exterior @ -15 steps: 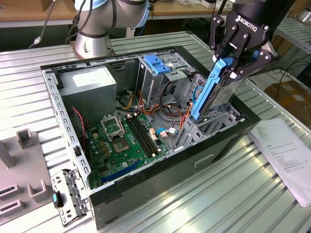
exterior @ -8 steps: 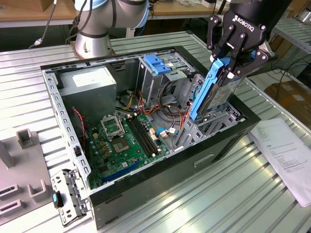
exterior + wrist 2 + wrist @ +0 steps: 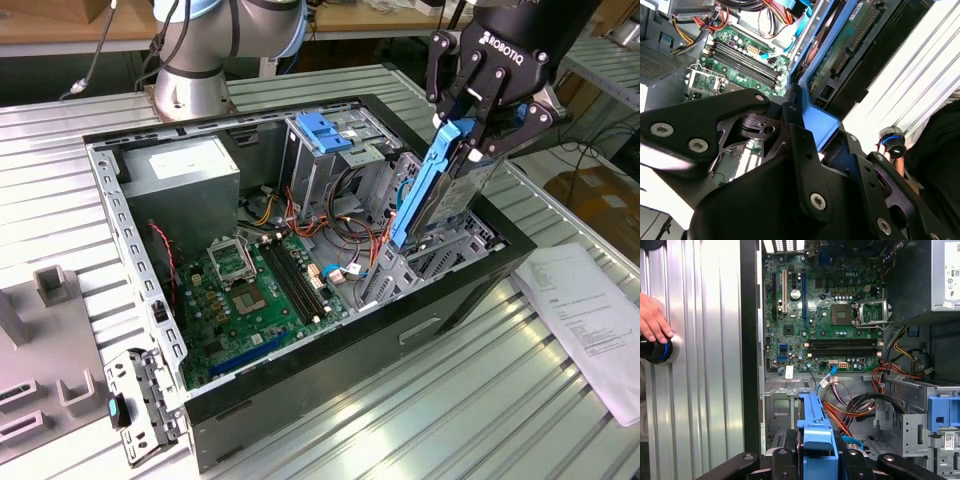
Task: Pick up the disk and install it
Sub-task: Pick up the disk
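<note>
the gripper (image 3: 478,135) is closed on the disk (image 3: 437,190), holding it upright above the drive bay (image 3: 405,272). this looks like the install step; i think it calls for careful lining up.

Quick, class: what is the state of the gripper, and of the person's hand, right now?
Gripper: shut on the disk.
Person's hand: resting on a round button.

disk (image 3: 445,195): grey body, bright blue carrier rail
gripper (image 3: 478,132): black
motherboard (image 3: 262,290): green
cage bracket (image 3: 322,131): blue
table (image 3: 480,410): silver, ribbed
paper sheet (image 3: 590,320): white
</note>
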{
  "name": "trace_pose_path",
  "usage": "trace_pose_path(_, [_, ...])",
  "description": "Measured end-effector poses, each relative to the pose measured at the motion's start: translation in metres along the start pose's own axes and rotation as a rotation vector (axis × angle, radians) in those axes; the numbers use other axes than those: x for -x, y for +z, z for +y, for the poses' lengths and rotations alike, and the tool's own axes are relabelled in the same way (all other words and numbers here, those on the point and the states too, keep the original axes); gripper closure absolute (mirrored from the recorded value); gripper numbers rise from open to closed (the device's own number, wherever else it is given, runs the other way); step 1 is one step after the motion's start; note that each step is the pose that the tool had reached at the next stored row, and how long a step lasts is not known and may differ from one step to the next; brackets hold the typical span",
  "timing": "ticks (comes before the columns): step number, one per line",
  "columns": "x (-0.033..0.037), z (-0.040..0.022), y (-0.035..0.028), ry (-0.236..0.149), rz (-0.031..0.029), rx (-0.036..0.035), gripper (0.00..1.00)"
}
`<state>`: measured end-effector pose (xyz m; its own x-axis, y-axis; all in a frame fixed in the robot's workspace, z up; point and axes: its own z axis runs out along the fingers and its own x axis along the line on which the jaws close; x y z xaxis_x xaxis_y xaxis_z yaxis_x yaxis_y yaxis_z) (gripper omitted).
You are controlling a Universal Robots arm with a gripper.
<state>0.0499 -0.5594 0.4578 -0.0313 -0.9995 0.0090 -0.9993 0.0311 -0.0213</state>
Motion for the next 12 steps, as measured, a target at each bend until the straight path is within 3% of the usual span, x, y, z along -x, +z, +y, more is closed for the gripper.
trace_pose_path(3, [0.0001,-0.005,0.0003,0.0,0.0,0.0,0.63])
trace_pose_path(12, [0.0002,-0.0082,0.0008,0.0,0.0001,0.0001,0.63])
